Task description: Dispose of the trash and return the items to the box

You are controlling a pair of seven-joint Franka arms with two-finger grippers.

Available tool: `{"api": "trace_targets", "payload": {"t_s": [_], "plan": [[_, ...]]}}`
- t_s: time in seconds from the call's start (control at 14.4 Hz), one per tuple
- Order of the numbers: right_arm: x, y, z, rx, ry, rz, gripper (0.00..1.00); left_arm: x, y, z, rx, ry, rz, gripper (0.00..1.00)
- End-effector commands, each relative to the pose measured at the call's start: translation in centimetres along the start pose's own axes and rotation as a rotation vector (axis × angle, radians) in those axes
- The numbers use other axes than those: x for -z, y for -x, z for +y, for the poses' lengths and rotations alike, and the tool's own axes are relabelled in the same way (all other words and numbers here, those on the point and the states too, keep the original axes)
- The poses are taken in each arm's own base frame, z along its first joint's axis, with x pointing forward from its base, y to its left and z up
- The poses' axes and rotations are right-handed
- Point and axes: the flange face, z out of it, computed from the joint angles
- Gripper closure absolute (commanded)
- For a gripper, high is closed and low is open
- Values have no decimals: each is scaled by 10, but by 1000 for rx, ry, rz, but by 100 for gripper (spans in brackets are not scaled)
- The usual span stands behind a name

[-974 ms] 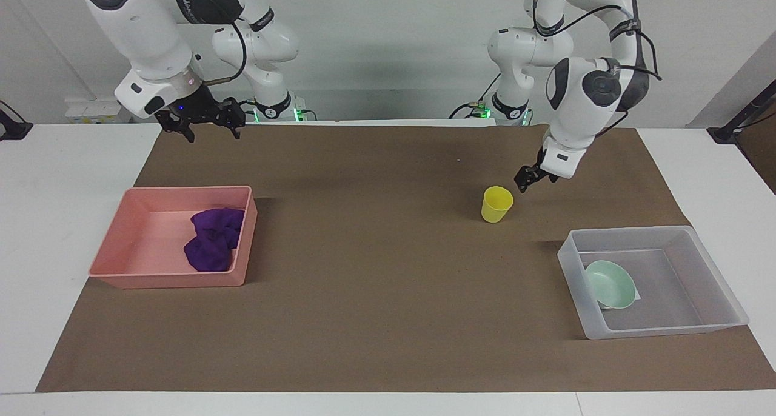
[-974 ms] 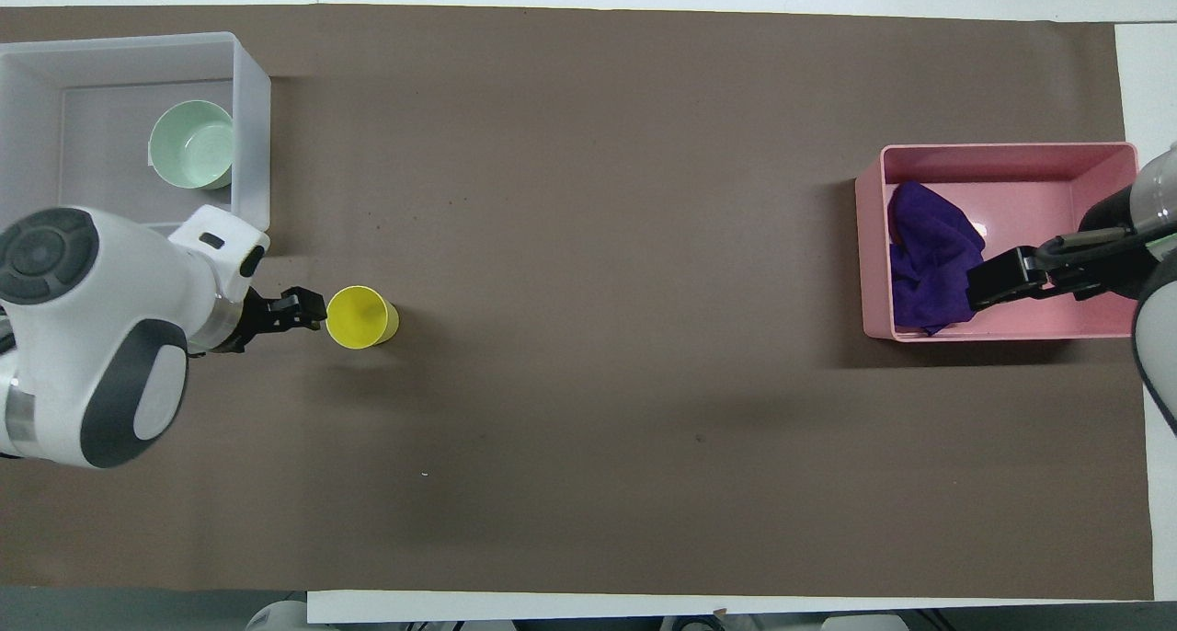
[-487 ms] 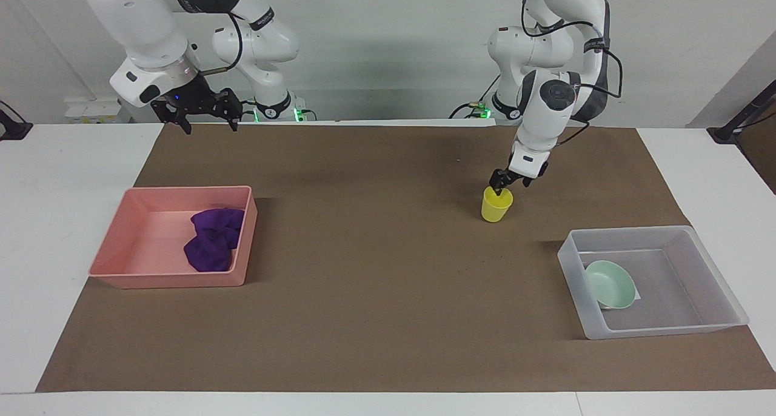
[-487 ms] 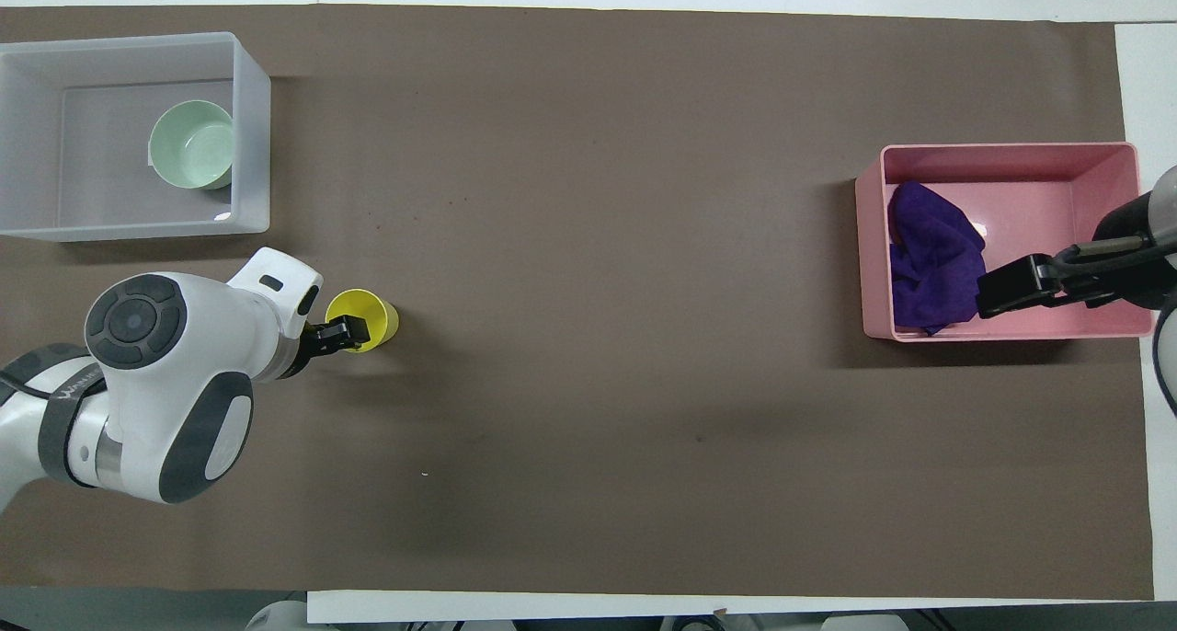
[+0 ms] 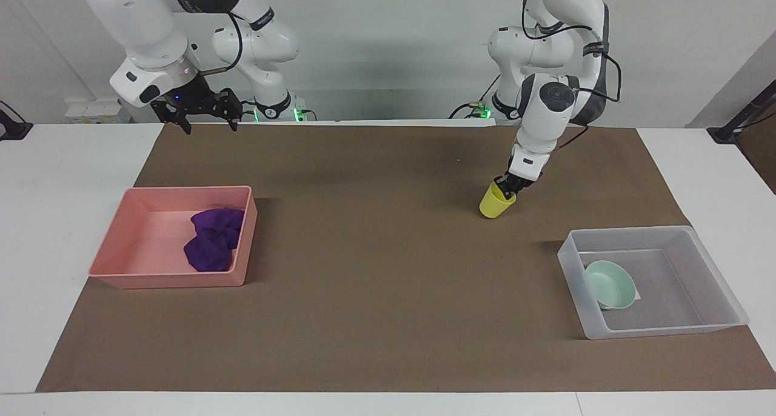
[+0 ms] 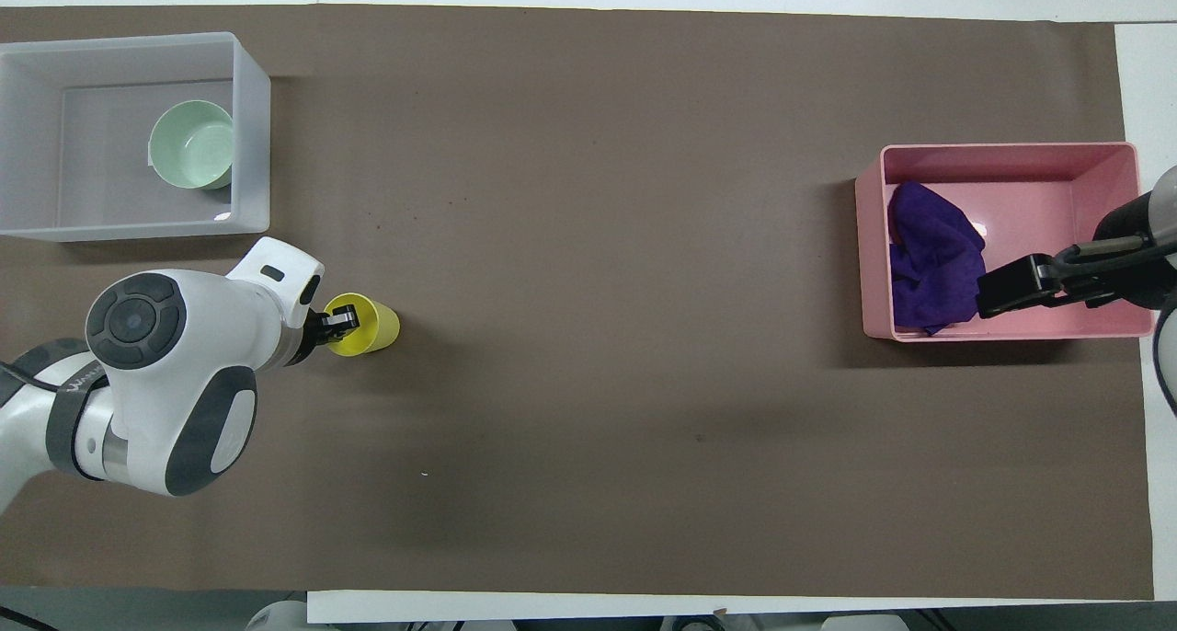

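Note:
The yellow cup (image 5: 494, 205) is on the brown mat, tilted, nearer to the robots than the clear-grey box (image 5: 570, 270). My left gripper (image 5: 506, 185) is shut on the cup's rim, with one finger inside the cup (image 6: 377, 326). The mint-green bowl (image 5: 609, 284) lies in the box (image 6: 253, 134) on its white mark. The purple rag (image 5: 211, 240) lies crumpled in the pink bin (image 5: 151, 222). My right gripper (image 5: 209, 122) hangs open and empty, high in the air at the right arm's end. In the overhead view it (image 6: 1002, 286) shows over the pink bin's rim.
The brown mat (image 5: 376, 282) covers most of the white table. The pink bin (image 6: 1039, 189) stands at the right arm's end and the box at the left arm's end. The bowl (image 6: 191, 143) and the rag (image 6: 929, 263) also show in the overhead view.
My left gripper came down beside the cup, closed on its rim and tipped the cup. My right gripper rose a little and then held still.

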Motion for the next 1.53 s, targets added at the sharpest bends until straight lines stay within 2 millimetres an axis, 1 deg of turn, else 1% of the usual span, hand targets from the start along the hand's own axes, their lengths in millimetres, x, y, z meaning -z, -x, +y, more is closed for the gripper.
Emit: {"api": "trace_targets", "payload": {"t_s": [0.0,0.14,0.21,0.28,0.42,0.49,0.56,0.63,0.7,0.77,0.9,1.04,1.11,1.18,1.25,1.32,1.39,1.46], "plan": [[0,5,3,-3,-6,-3,0,6,-18,8,29,7,24,100],[0,5,3,-3,-6,-3,0,34,-39,16,60,23,43,100],[0,5,3,-3,-5,-1,0,56,-55,17,81,33,44,100],[0,5,3,-3,-6,-3,0,78,-79,12,117,38,46,100],[0,5,3,-3,-6,-3,0,111,-140,-12,198,35,46,100],[0,5,3,-3,-6,-3,0,124,-169,-36,246,44,71,100],[-1,4,3,-3,-6,-4,0,128,-194,-62,296,52,96,100],[0,5,3,-3,-6,-3,0,124,-209,-82,317,49,101,100],[0,5,3,-3,-6,-3,0,102,-220,-104,294,40,95,100],[0,5,3,-3,-6,-3,0,82,-227,-119,283,35,93,100],[0,5,3,-3,-5,-1,0,57,-233,-137,300,36,101,100],[-1,4,3,-3,-6,-4,0,29,-240,-140,302,36,98,100],[0,5,3,-3,-6,-3,0,18,-237,-144,305,38,105,99],[0,5,3,-3,-6,-3,0,15,-235,-141,301,41,112,72],[0,5,3,-3,-6,-3,0,16,-234,-137,295,38,103,26],[0,5,3,-3,-6,-3,0,20,-235,-131,289,37,100,5],[0,5,3,-3,-6,-3,0,30,-232,-119,266,34,101,0],[0,5,3,-3,-6,-3,0,49,-229,-115,261,44,128,0]]}}
